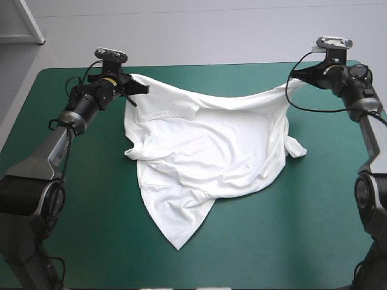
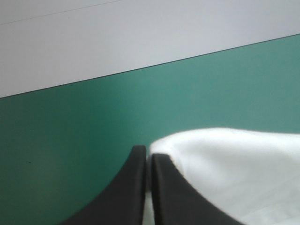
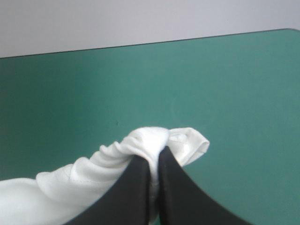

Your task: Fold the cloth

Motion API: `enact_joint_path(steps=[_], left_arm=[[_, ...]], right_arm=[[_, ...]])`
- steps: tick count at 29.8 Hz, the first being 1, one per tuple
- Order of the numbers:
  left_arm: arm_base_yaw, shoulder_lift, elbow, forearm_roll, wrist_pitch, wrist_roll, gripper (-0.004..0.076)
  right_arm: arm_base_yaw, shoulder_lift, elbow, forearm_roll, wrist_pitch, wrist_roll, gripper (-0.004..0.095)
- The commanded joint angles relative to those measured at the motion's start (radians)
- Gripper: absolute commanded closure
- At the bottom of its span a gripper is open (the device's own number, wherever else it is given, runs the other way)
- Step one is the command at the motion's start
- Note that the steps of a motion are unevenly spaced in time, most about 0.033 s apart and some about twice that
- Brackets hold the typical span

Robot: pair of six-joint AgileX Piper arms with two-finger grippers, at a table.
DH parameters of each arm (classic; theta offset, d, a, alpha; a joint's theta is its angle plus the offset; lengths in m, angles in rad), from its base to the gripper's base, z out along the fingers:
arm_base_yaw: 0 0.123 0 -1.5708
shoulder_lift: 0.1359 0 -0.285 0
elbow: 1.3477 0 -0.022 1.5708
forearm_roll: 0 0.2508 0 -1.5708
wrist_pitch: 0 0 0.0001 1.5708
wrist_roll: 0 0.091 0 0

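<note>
One T-shirt [image 1: 211, 145] stretches crosswise, pinched by left gripper [image 1: 144, 89] and right gripper [image 1: 292, 77].

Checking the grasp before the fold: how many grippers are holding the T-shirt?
2. The left gripper pinches a corner of the T-shirt at the far left; the right gripper pinches another corner at the far right.

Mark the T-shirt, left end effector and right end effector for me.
T-shirt [image 1: 211, 145]: high view, middle of the white fabric.
left end effector [image 2: 147, 154]: left wrist view, between the fingertips, shut on the T-shirt's edge.
right end effector [image 3: 153, 157]: right wrist view, between the fingertips, pinching bunched fabric.
</note>
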Motion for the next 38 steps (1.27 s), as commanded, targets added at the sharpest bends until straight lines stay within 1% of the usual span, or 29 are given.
enact_joint_path(steps=[1,2,3,4,5,7,9,10,11,13,16,18,21,23,27,29,31,32,34,36,38], left_arm=[[0.001,0.011,-0.028,-0.019,-0.196,0.0,0.0732],[0.001,0.028,-0.028,-0.019,-0.218,0.0,0.0721],[0.001,0.042,-0.028,-0.019,-0.242,0.0,0.0694],[0.003,0.053,-0.028,-0.019,-0.261,0.0,0.0657],[0.005,0.063,-0.028,-0.019,-0.272,0.0,0.0622],[0.007,0.068,-0.028,-0.016,-0.286,0.0,0.0518],[0.014,0.062,-0.03,-0.011,-0.286,0.0,0.0412],[0.016,0.051,-0.038,-0.009,-0.273,0.0,0.0357],[0.018,0.036,-0.047,-0.007,-0.257,0.0,0.031],[0.024,0.001,-0.083,-0.004,-0.19,0.01,0.0254],[0.024,-0.069,-0.133,0.004,-0.053,0.018,0.0246],[0.024,-0.119,-0.165,0.006,0.056,0.018,0.0246],[0.022,-0.208,-0.189,-0.01,0.253,0.018,0.0246],[0.022,-0.256,-0.189,0.007,0.332,0.018,0.0246],[0.026,-0.316,-0.189,0.087,0.443,-0.017,0.0245],[0.026,-0.334,-0.189,0.056,0.573,-0.065,0.0244],[0.024,-0.346,-0.187,-0.027,0.73,-0.063,0.0244],[0.022,-0.352,-0.18,-0.075,0.812,-0.047,0.0244],[0.016,-0.362,-0.155,-0.157,0.925,-0.04,0.0244],[-0.005,-0.388,-0.101,-0.2,0.97,-0.033,0.0244],[-0.053,-0.431,-0.018,-0.185,0.972,-0.041,0.0244]], right_arm=[[-0.005,-0.007,-0.031,0.014,-0.12,-0.003,0.0907],[-0.005,0.001,-0.031,0.018,-0.124,-0.003,0.0869],[-0.005,0.01,-0.031,0.024,-0.119,-0.003,0.0806],[-0.005,0.016,-0.031,0.037,-0.117,-0.003,0.0715],[-0.005,0.021,-0.031,0.044,-0.115,-0.003,0.0621],[-0.005,0.023,-0.031,0.049,-0.11,-0.003,0.0333],[-0.005,0.003,-0.031,0.049,-0.108,-0.005,0.0105],[-0.005,-0.012,-0.031,0.049,-0.108,-0.011,0.002],[-0.005,-0.03,-0.031,0.049,-0.106,-0.011,-0.003],[-0.005,-0.082,-0.031,0.055,-0.095,-0.011,-0.0029],[-0.005,-0.167,-0.031,0.061,-0.023,-0.011,-0.0017],[-0.005,-0.226,-0.031,0.063,0.07,-0.011,-0.0016],[-0.005,-0.294,-0.031,0.063,0.26,-0.023,0.0012],[-0.005,-0.328,-0.031,0.063,0.374,-0.047,0.0045],[-0.005,-0.382,-0.031,0.067,0.512,-0.057,0.0093],[-0.005,-0.404,-0.031,0.077,0.576,-0.065,0.0104],[-0.005,-0.429,-0.029,0.09,0.639,-0.075,0.0112],[-0.005,-0.442,-0.029,0.092,0.661,-0.078,0.0115],[-0.005,-0.465,-0.021,0.097,0.683,-0.083,0.0125],[-0.005,-0.497,0.011,0.097,0.683,-0.092,0.0131],[-0.005,-0.528,0.056,0.093,0.683,-0.098,0.0132]])
